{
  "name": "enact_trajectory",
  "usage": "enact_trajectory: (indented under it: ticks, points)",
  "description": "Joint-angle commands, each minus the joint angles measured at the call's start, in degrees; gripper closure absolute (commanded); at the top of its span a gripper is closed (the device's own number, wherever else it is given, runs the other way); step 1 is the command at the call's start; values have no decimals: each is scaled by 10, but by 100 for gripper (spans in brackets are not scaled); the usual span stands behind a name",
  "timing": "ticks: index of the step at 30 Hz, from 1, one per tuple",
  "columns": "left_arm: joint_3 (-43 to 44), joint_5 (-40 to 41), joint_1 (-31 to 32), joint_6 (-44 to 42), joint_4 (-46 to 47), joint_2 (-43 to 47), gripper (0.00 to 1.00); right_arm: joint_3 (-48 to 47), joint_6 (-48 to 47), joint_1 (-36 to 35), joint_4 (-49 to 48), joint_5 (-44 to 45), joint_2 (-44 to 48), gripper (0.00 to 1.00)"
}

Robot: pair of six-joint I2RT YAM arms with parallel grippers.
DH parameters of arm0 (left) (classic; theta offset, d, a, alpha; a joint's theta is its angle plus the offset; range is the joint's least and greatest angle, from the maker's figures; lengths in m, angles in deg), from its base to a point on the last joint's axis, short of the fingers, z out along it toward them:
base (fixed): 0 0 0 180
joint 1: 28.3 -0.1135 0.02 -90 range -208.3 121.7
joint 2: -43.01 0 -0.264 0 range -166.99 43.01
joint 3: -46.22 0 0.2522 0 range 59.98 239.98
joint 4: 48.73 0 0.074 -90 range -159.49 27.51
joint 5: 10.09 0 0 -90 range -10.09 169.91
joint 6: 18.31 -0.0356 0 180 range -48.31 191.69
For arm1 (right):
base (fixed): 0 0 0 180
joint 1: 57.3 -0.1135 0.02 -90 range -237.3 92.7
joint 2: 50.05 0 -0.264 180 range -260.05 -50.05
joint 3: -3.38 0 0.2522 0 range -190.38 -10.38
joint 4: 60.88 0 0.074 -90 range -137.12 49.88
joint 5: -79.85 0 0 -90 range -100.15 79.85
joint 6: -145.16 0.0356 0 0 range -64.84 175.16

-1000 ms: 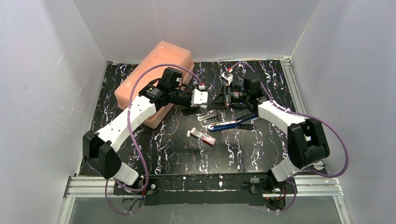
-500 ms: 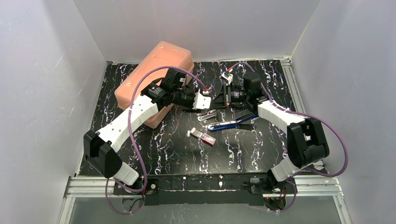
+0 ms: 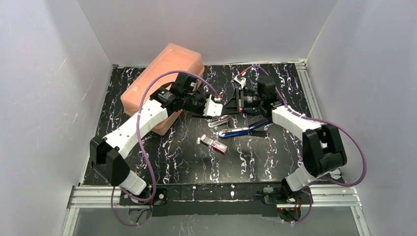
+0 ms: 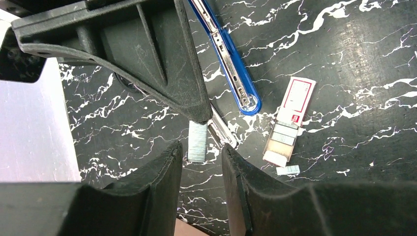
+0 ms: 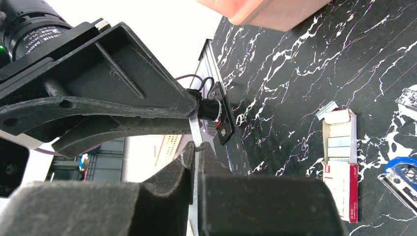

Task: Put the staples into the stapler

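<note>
Closest to the arm bases, on the near side of the stapler (image 3: 242,131), the staple box (image 3: 215,144) lies flat on the black marbled table (image 3: 162,162), well apart from both grippers. Its grey tray shows out of the pink sleeve, and a small loose white piece (image 4: 287,170) lies just off the open end.

The stapler itself is blue and lies opened out, with its silver rail (image 3: 219,122) on its far side.

Just beyond that rail my two grippers meet nose to nose above the table. The right gripper (image 5: 195,147) is fully closed, pinching one end of a staple strip (image 4: 197,142). The left gripper (image 4: 199,156) is partly open. Its fingertips stand either side of the strip's free end with a gap showing, so I see no grip there.

Each gripper blocks a good part of the other's wrist view.

Farthest back, to the far left of the stapler, sits the salmon-pink case (image 3: 167,81), with the left arm's forearm and wrist crossing in front of it.
</note>
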Motion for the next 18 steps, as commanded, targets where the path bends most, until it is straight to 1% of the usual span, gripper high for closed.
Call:
enact_trajectory:
  ticks: [1, 8, 11, 14, 18]
  points:
    - [14, 1, 2, -10, -11, -3, 67, 6, 4, 2, -30, -17, 1, 90]
    - [18, 1, 2, -11, -10, -6, 68, 7, 6, 2, -33, -18, -1, 91]
    - [17, 0, 2, -11, -11, -7, 71, 6, 6, 2, -33, -18, -2, 91]
    - [16, 1, 2, -12, -11, -7, 77, 7, 6, 2, -34, -18, -2, 91]
    - [20, 0, 2, -11, -10, -8, 79, 6, 6, 2, -33, -18, -5, 91]
